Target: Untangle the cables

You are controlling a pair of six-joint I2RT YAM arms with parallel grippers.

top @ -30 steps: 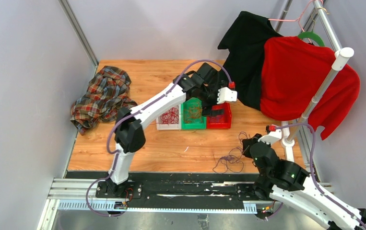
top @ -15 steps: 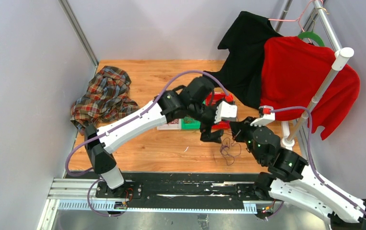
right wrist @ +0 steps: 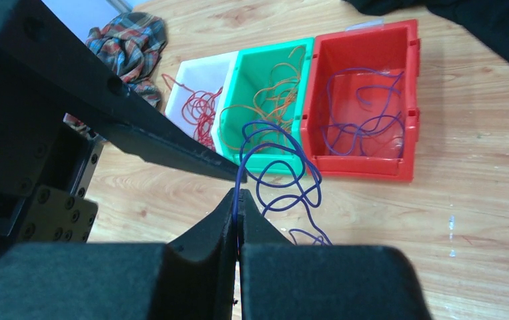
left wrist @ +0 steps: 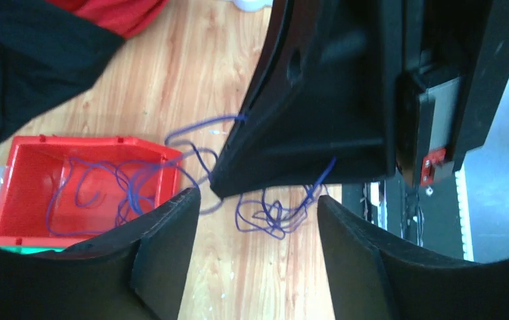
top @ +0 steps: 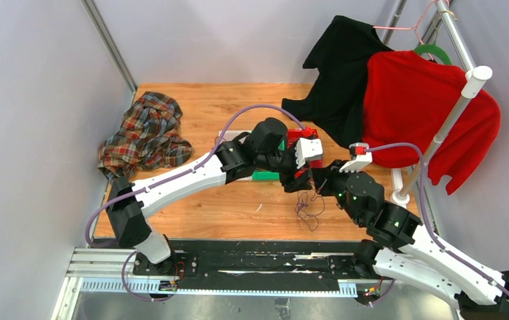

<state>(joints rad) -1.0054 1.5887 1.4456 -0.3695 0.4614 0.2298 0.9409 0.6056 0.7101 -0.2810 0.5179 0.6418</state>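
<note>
My right gripper (right wrist: 239,197) is shut on a thin purple cable (right wrist: 279,175) and holds it above the wood table; its loops hang down to the tabletop (top: 308,212). My left gripper (left wrist: 257,200) is open, with a jaw on each side of the hanging purple tangle (left wrist: 269,218) and just below the right gripper's fingers (left wrist: 318,107). Purple strands are between its pads, not yet gripped. In the top view the two grippers meet, left (top: 297,181) and right (top: 321,181). Red cables (right wrist: 201,110) lie in a white bin, orange ones (right wrist: 275,93) in a green bin, purple ones (right wrist: 365,123) in a red bin.
The white bin (right wrist: 189,69), green bin (right wrist: 273,49) and red bin (right wrist: 408,100) stand side by side behind the grippers. A plaid shirt (top: 143,133) lies at the table's left. A black garment (top: 338,73) and red shirt (top: 418,113) hang from a rack (top: 448,127) at the right.
The left arm has swung from above the bins forward to the right gripper, and its jaws have narrowed a little. The right gripper has lifted the purple cable and carried it left toward the bins.
</note>
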